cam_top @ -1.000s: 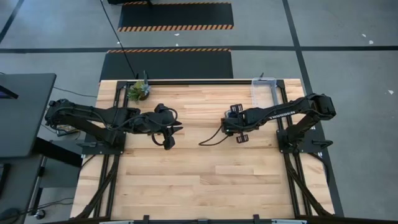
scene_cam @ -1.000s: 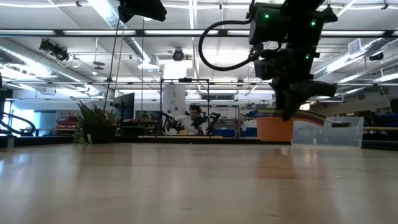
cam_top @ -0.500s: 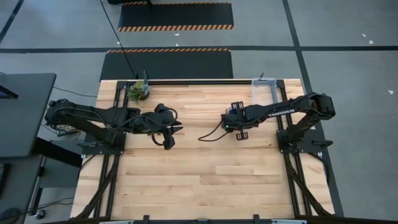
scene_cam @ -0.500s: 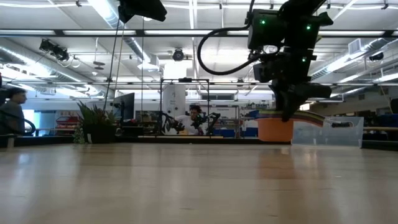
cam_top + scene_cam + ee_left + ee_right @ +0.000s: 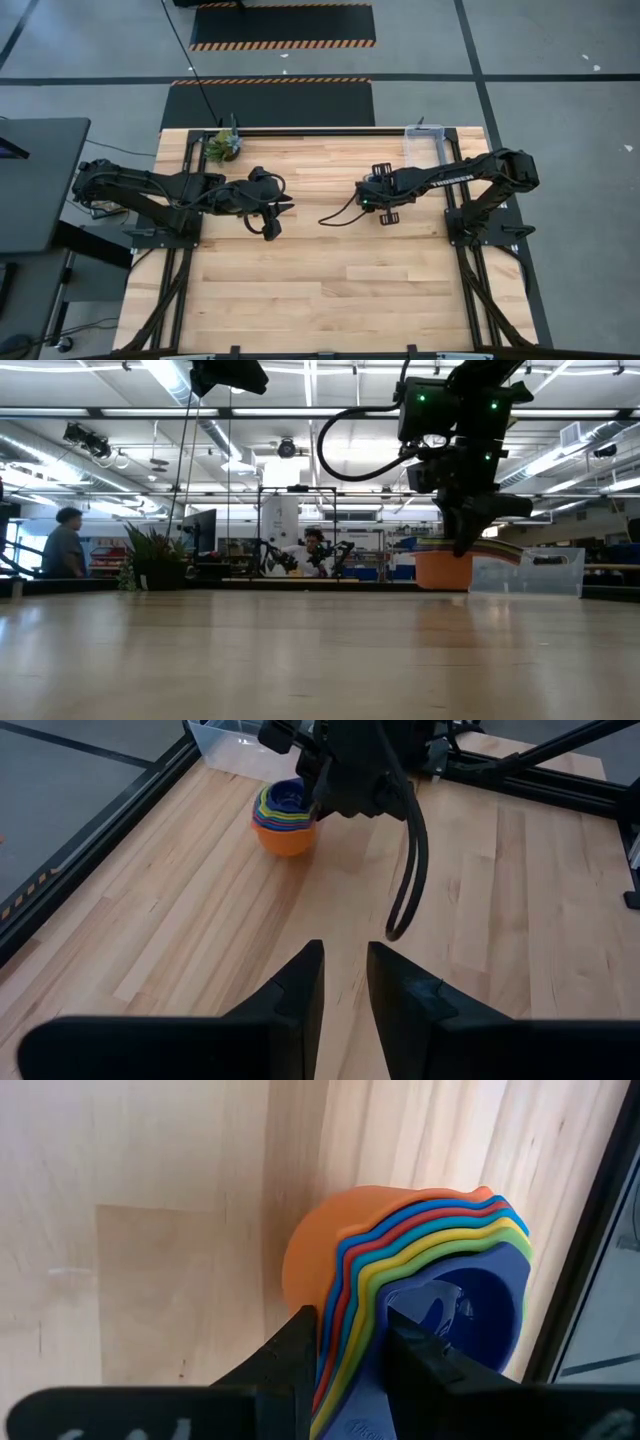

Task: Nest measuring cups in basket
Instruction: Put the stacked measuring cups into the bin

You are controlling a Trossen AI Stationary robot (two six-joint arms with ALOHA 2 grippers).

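Note:
The measuring cups (image 5: 430, 1270) are nested in one stack, orange outermost and dark blue innermost, held just above the table in front of the clear basket (image 5: 535, 572). The left wrist view shows the stack (image 5: 285, 817) beside the basket (image 5: 230, 738). My right gripper (image 5: 350, 1370) is over the stack, shut on it. In the high view the right gripper (image 5: 378, 197) hides the cups. My left gripper (image 5: 345, 990) hovers over the table's left middle, narrowly open and holding nothing. My right gripper pinches the stacked flat handles (image 5: 350, 1330) of the nested cups between its two fingers, one finger (image 5: 300, 1350) on the orange side and one on the blue side. It comes from above, pointing down. The orange cup's bottom (image 5: 443, 582) is off the table, upright.
The clear basket (image 5: 425, 145) stands at the far right edge, just beyond the right gripper. A small potted plant (image 5: 224, 145) sits at the far left edge. Bare wood lies between the arms and toward the near edge. A person (image 5: 65, 545) walks in the room behind.
My right gripper has shifted slightly toward the table's left and far edge, then kept still. The cup stack has moved slightly with it. A person has walked into the background.

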